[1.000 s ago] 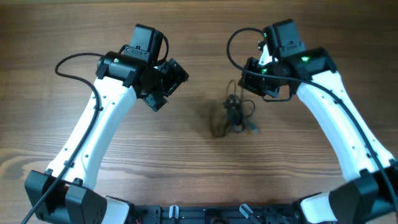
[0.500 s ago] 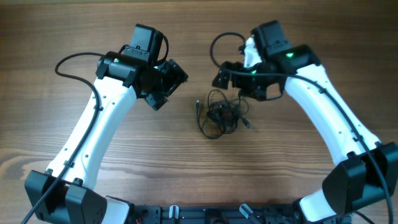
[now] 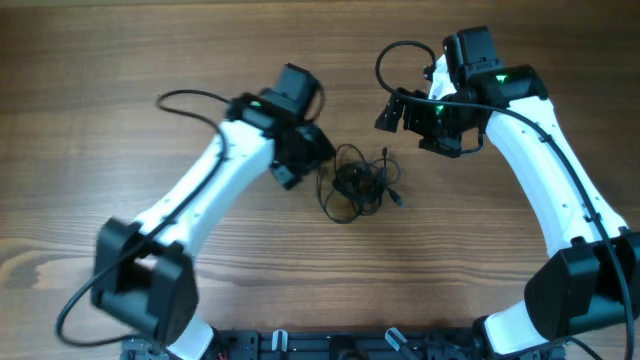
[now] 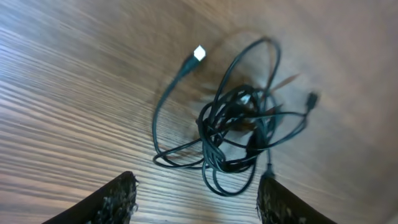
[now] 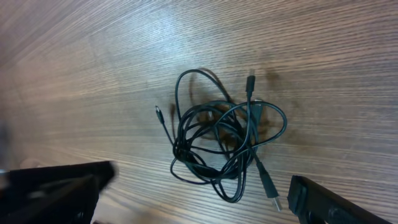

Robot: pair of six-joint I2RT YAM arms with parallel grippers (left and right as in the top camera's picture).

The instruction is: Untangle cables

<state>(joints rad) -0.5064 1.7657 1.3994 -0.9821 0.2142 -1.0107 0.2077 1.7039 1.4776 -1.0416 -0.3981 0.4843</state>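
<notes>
The cables (image 3: 358, 185) lie on the wooden table as a small black knot with loose loops and plug ends sticking out. My left gripper (image 3: 312, 165) hovers just left of the knot, open. In the left wrist view the cables (image 4: 239, 124) sit ahead of the left gripper (image 4: 199, 196); one loop reaches down between the fingertips and nothing is gripped. My right gripper (image 3: 415, 130) stands wide open up and to the right of the knot. In the right wrist view the cables (image 5: 217, 143) lie ahead of the empty right gripper (image 5: 199, 196), a USB plug (image 5: 273, 194) near its right finger.
The wooden table (image 3: 150, 60) surrounds the knot on all sides. Thick black arm cables loop over the left arm (image 3: 185, 98) and by the right wrist (image 3: 395, 55).
The right gripper opened, let the cables drop onto the table and drew back up and right. The left arm swung right to the knot, its jaws narrowing somewhat.
</notes>
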